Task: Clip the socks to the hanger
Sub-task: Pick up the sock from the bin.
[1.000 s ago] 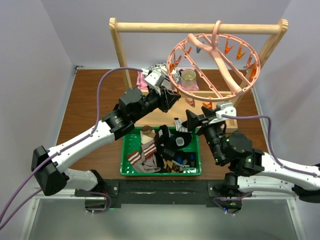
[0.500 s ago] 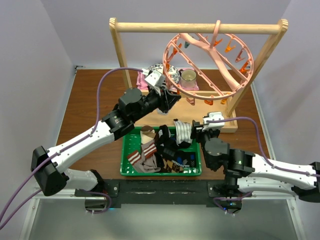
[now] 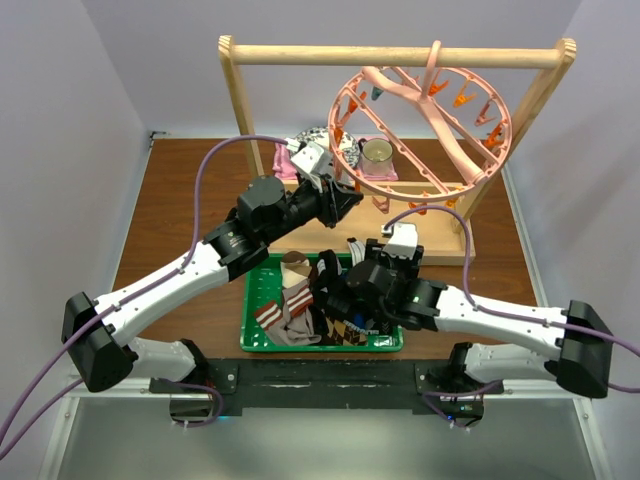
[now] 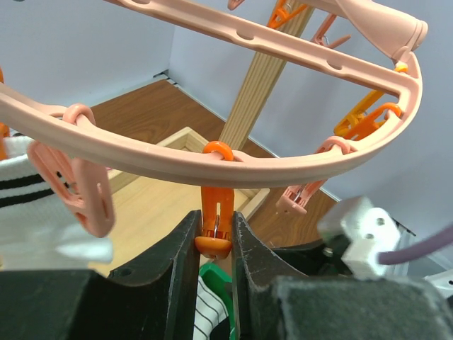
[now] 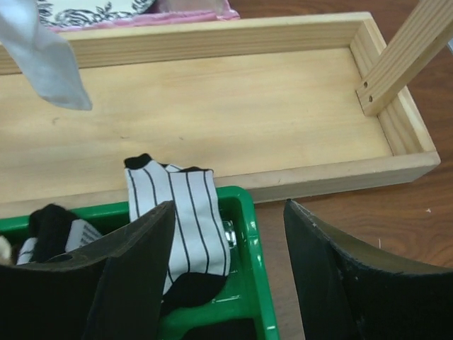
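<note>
Right gripper (image 5: 228, 207) swung over the green bin (image 5: 259, 297) — jaws apart above striped sock (image 5: 187, 212), left gripper (image 4: 216, 225) clenching hanger clip (image 4: 215, 202)

Ahead of me stands a light wooden rack (image 3: 300, 56): two slanted posts and a top bar, rooted in a shallow wooden tray (image 5: 233, 106) on the brown worktop (image 3: 180, 210). A green plastic basket (image 3: 247, 305) sits just in front of that tray, its far rim right against the tray's near wall. Behind the tray I see a pink cloth (image 3: 283, 160) lying flat, and near it a small round glass jar (image 3: 378, 153), upright. Pale walls (image 3: 80, 120) close in the worktop at the left, back and right.
</note>
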`<control>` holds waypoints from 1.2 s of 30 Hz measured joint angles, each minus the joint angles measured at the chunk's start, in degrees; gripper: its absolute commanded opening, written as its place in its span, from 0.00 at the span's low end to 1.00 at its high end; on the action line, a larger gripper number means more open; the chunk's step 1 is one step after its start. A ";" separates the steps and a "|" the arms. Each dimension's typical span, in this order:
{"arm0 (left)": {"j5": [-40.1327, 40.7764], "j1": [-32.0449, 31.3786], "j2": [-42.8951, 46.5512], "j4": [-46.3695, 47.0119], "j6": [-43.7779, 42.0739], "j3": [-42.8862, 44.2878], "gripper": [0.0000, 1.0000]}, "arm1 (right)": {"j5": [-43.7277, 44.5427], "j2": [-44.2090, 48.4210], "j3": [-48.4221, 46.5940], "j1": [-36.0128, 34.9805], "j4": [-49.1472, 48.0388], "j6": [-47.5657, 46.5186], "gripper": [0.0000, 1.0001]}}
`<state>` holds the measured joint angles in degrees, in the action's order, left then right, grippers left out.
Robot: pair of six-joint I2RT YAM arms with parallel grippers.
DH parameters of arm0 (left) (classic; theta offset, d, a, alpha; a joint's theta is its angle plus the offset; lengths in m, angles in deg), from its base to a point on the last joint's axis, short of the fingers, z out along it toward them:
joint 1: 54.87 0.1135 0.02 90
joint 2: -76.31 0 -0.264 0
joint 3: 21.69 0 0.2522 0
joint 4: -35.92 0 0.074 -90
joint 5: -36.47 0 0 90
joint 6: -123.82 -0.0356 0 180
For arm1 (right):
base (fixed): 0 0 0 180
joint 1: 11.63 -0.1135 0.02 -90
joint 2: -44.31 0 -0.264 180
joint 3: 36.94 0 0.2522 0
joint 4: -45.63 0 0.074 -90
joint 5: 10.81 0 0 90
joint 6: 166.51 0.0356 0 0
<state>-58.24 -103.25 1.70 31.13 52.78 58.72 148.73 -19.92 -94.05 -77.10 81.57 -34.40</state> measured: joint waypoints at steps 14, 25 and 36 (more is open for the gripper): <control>-0.46 0.22 1.22 -0.92 0.39 0.00 0.00 | -10.19 -13.05 0.63 7.54 -13.05 4.13 0.72; -1.14 0.31 1.53 -0.96 0.55 0.00 0.00 | -14.51 -28.26 -7.93 11.61 -16.70 -1.27 0.51; -1.44 0.31 2.54 -0.87 0.57 -0.02 0.00 | -18.32 -27.58 -7.93 12.66 -14.82 -0.59 0.64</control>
<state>-59.68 -102.95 4.24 30.25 53.35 58.70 130.41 -47.50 -101.99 -64.44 66.75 -34.99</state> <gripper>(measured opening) 0.255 0.610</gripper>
